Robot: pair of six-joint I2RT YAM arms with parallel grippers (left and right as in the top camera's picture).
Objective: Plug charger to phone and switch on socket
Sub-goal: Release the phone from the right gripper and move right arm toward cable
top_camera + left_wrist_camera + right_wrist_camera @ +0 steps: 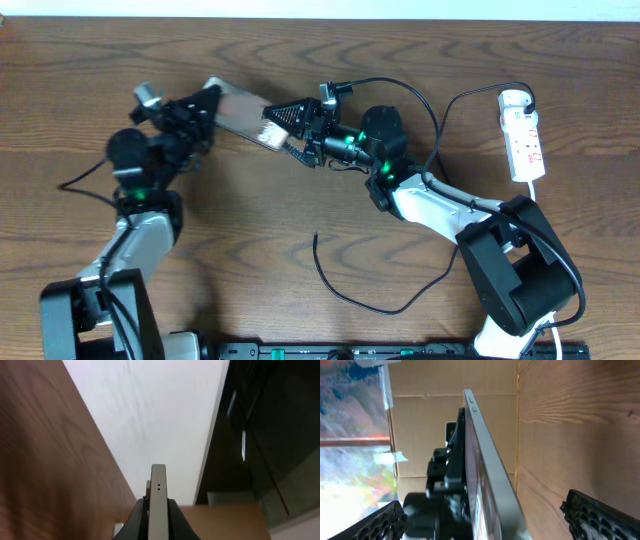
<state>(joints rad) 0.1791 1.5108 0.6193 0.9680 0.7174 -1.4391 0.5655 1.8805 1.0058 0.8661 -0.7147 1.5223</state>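
The phone (237, 111) is held off the table, tilted, with white lettering at its right end. My left gripper (203, 106) is shut on its left end; the left wrist view shows the phone (158, 495) edge-on between the jaws (158, 527). My right gripper (291, 130) is open, its fingers on either side of the phone's right end. In the right wrist view the phone (487, 460) stands between the wide-apart fingers (482, 505), which do not touch it. The charger (345, 290) lies loose on the table, its free tip (316, 237) below the grippers. The socket (523, 135) lies at the far right.
The charger cable runs up past my right arm (450, 210) toward the socket. A black robot cable (410, 95) loops above the right wrist. My left arm's base (100, 300) is at the bottom left. The table's far edge (320, 18) runs along the top.
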